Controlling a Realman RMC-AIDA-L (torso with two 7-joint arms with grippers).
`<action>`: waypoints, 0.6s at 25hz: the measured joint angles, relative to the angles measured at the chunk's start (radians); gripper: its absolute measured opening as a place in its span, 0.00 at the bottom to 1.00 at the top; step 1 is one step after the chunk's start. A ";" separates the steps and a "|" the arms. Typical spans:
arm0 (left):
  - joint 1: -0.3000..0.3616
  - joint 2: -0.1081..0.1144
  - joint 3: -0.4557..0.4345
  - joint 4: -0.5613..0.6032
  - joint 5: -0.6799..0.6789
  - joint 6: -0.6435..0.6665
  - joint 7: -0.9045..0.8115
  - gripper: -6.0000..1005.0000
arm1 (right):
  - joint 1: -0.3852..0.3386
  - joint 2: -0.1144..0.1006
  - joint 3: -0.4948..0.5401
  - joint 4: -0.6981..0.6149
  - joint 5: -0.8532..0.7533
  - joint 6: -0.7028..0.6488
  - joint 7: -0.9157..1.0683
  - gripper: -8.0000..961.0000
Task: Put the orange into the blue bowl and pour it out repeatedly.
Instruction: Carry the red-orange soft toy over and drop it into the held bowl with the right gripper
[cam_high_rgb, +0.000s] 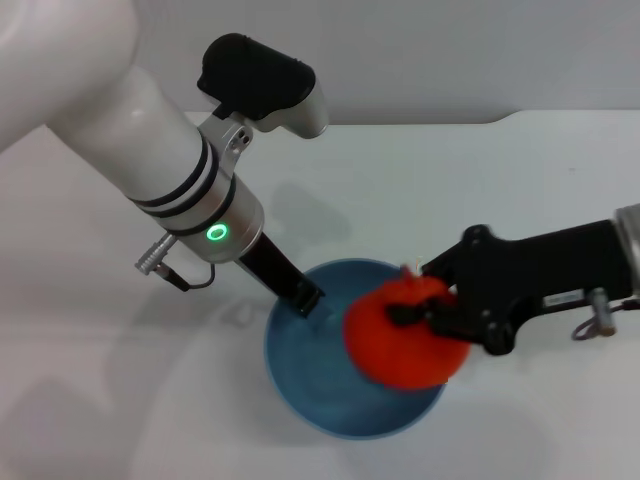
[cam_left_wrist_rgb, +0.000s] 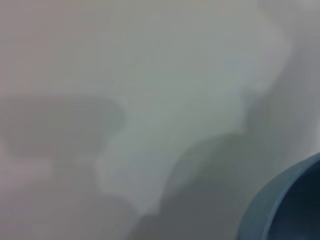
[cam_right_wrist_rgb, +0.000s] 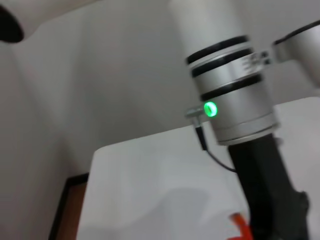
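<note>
Right gripper (cam_high_rgb: 425, 312) clamps orange (cam_high_rgb: 405, 345) over bowl (cam_high_rgb: 300, 375), left gripper (cam_high_rgb: 305, 298) pinches the rim; lower before releasing, centre it.

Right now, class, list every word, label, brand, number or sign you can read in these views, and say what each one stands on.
No text can be read in any view.
A small white label on the right gripper, which holds the orange over the blue bowl: print too small to read.
A green light ring on the left gripper's wrist: a plain indicator, no characters.
Engraved marks on that silver wrist band: too blurred to read.
</note>
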 joint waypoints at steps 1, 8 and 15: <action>0.000 0.000 0.000 0.000 0.000 0.000 0.000 0.01 | 0.011 0.000 -0.021 0.007 0.000 0.005 0.004 0.04; 0.006 0.004 -0.004 0.006 -0.030 0.002 0.006 0.01 | 0.057 -0.002 -0.100 0.022 -0.019 0.057 0.093 0.07; 0.007 0.007 -0.005 0.008 -0.032 0.006 0.007 0.01 | 0.058 -0.003 -0.096 0.008 -0.024 0.058 0.122 0.27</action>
